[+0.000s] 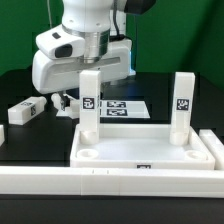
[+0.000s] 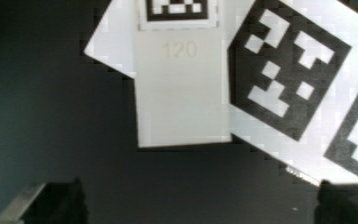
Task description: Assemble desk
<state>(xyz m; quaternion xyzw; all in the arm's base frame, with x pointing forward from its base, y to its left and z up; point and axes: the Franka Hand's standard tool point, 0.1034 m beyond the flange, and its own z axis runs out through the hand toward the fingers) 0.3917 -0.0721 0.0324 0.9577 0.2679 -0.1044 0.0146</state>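
slab point(image 1: 150, 153): white, black-and-white tag on its front side. upright leg point(image 1: 90, 122) at the exterior view's left: white, black-and-white square tag. other upright leg point(image 1: 183, 120): same. loose leg point(image 1: 24, 111): white, tagged too. marker board point(image 1: 122, 106): white, bold black square patterns. tabletop point(image 1: 35, 138) black, rail point(image 1: 60, 184) white, backdrop point(image 1: 200, 40) green.
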